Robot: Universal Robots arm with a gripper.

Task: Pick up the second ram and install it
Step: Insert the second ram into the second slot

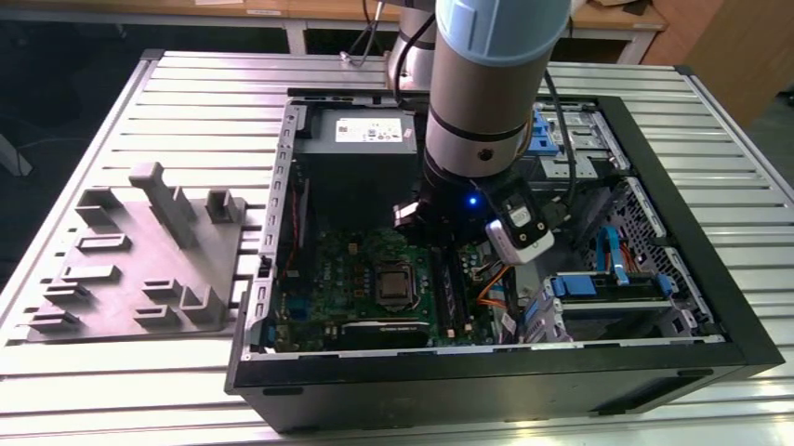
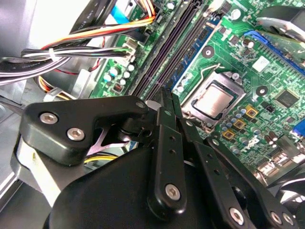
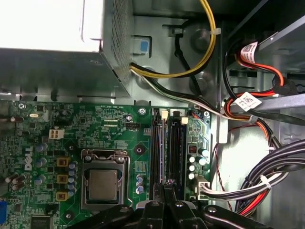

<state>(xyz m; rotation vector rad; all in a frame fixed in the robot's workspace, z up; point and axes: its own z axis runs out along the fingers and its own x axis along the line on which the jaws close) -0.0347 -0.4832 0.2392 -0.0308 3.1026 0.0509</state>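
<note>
My gripper point(image 1: 443, 249) reaches down inside the open computer case point(image 1: 496, 376), over the memory slots beside the processor socket point(image 1: 393, 283). In both wrist views its black fingers point(image 2: 164, 143) stand close together around a thin edge. The second ram point(image 2: 190, 64) is a thin blue-green board standing edge-up in the slot nearest the socket point(image 2: 214, 100). It runs both ways from the gripper point(image 2: 170, 98) along the slot. In the first wrist view the ram point(image 3: 161, 143) appears as a narrow purple-tinted line, with the gripper point(image 3: 167, 186) at about its middle. The green motherboard point(image 3: 114, 129) lies flat below.
A silver power supply point(image 1: 360, 130) sits at the case's far end. Bundles of cables point(image 3: 267, 176) and a drive cage point(image 1: 608, 288) crowd the exterior view's right of the slots. A grey holder tray point(image 1: 137, 260) lies on the slatted table at the exterior view's left.
</note>
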